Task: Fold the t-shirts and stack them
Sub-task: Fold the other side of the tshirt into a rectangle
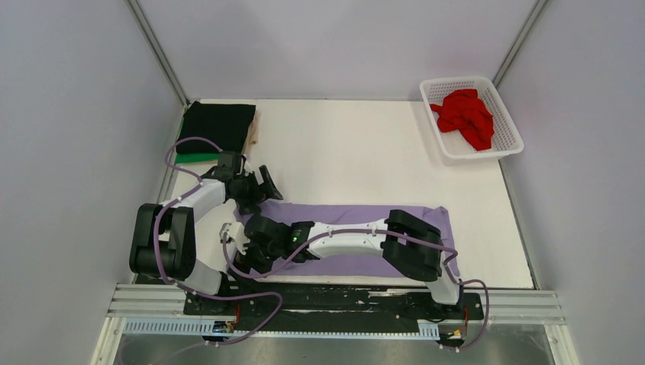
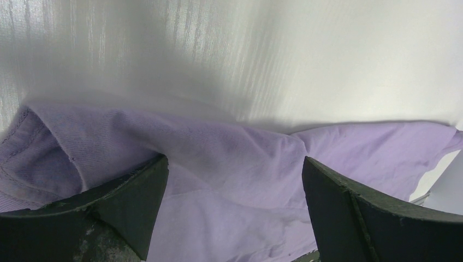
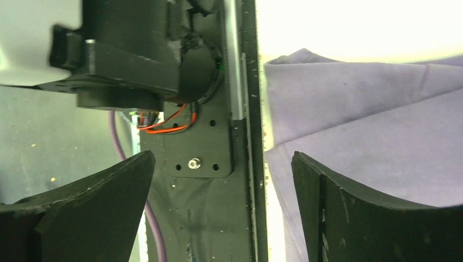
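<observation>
The lavender t-shirt (image 1: 357, 217) lies folded into a long strip across the near part of the table. My left gripper (image 1: 257, 194) is open just above its far left corner; in the left wrist view the cloth (image 2: 235, 164) fills the gap between the spread fingers (image 2: 125, 191). My right gripper (image 1: 245, 242) is open at the strip's near left corner; its wrist view shows the shirt's edge (image 3: 371, 120) by the right finger (image 3: 338, 202). A folded black t-shirt (image 1: 220, 122) lies on a folded green one (image 1: 196, 158) at the far left. The red t-shirt (image 1: 465, 115) lies crumpled in the basket.
The white latticed basket (image 1: 471, 80) stands at the far right corner. A thin tan strip (image 1: 253, 131) shows beside the black shirt. The black base plate (image 3: 207, 136) and the table's near edge lie under my right gripper. Grey walls enclose the table.
</observation>
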Motion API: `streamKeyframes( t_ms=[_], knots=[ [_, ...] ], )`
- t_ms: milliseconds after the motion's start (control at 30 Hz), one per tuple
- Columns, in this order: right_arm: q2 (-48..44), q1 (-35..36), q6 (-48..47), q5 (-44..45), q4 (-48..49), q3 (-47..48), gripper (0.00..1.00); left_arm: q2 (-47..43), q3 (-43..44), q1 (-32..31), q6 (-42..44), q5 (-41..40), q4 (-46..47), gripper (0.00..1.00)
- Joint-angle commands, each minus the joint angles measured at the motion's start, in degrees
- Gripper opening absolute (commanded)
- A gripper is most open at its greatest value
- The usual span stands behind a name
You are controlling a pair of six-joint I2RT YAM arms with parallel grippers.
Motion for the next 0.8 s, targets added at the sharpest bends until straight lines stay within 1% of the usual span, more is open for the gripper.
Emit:
streamKeyframes(
  t_ms=[0,100,200,233,333,433,500,567,600,633,667,700,767],
  knots=[
    [-3.74,-0.68,1.29,8.91,1.35,-1.39,0.98,-0.01,-0.88,0.40,1.18,-0.44,1.25,1.00],
    [-6.90,-1.94,4.32,16.90,1.35,-4.69,1.00,-1.56,-0.67,0.42,1.11,-0.29,1.10,1.00],
    [-12.06,-3.95,8.07,21.43,1.57,-9.85,1.00,-4.44,0.00,0.42,0.08,-1.16,0.14,1.00],
    [-13.94,-4.49,9.09,24.55,1.61,-11.68,1.00,-5.22,0.60,0.42,-0.69,-1.68,-1.09,1.00],
    [-20.89,-5.73,11.78,32.22,1.54,-18.38,1.00,-10.36,0.66,0.23,-2.90,-2.67,-2.20,1.00],
    [-29.09,-8.06,16.22,39.49,0.14,-25.67,1.00,-15.07,0.72,-0.53,-4.41,-5.45,-4.22,1.00],
    [-34.59,-11.26,19.41,39.73,-1.35,-30.26,1.00,-17.86,0.96,-1.68,-5.02,-7.84,-7.00,1.00],
    [-41.24,-16.42,23.90,37.42,-3.17,-35.60,1.00,-20.32,0.20,-3.45,-6.32,-9.23,-8.74,1.00],
    [-43.84,-19.37,26.20,35.91,-3.92,-37.92,1.00,-21.81,-0.33,-5.29,-7.63,-9.46,-8.68,1.00],
    [-46.26,-22.74,28.48,34.80,-4.46,-40.36,1.00,-22.47,-1.79,-6.30,-8.36,-9.44,-8.29,1.00],
    [-48.47,-27.13,30.29,33.85,-5.06,-42.43,1.00,-23.36,-2.52,-8.73,-9.76,-9.31,-6.92,1.00],
    [-50.63,-29.33,31.86,33.47,-5.82,-44.50,1.00,-23.63,-4.07,-11.19,-10.57,-9.23,-6.09,1.00],
    [-54.18,-36.64,33.89,33.09,-7.05,-47.89,1.00,-22.67,-6.57,-14.03,-12.73,-8.19,-2.55,1.00]
  ],
)
